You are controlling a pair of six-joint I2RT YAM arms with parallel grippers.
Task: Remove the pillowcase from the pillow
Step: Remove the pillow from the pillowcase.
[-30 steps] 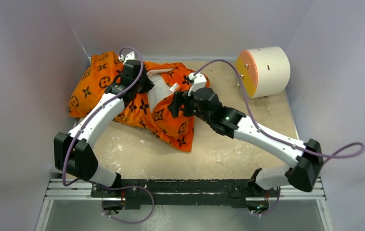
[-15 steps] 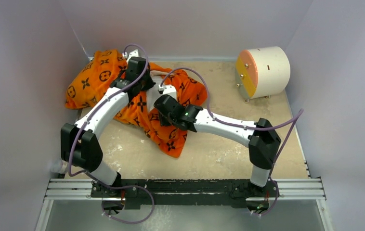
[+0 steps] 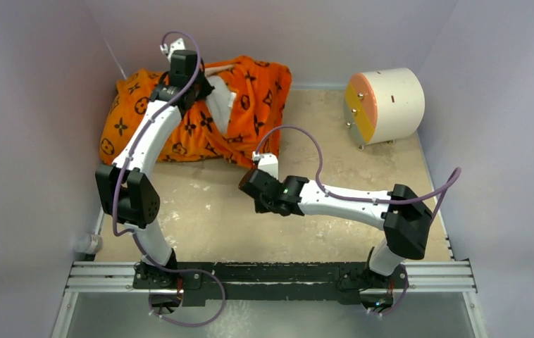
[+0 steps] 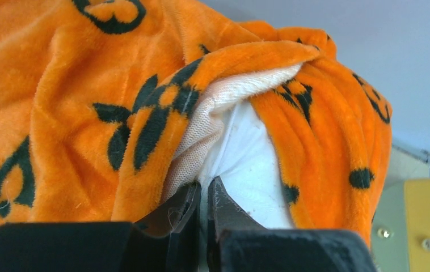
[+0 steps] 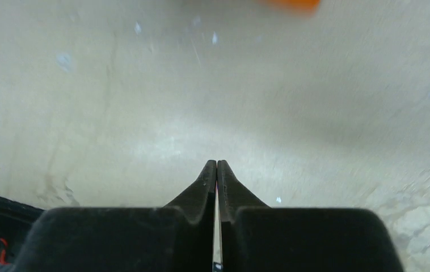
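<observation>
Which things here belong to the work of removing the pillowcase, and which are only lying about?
For the job: pillowcase; pillow, its white showing at the opening.
Lying about: white cylinder with an orange face, standing apart at the far right.

Top view: high up at 6 o'clock, looking down over the whole bench (image 3: 201, 211).
Left wrist view: over the left fingers (image 4: 181, 212), tight against the pillowcase (image 4: 59, 113) and pillow (image 4: 252, 170).
Right wrist view: over the right fingers (image 5: 204, 184), close above the bench.
Shared: pillowcase, 11 o'clock in the top view.
</observation>
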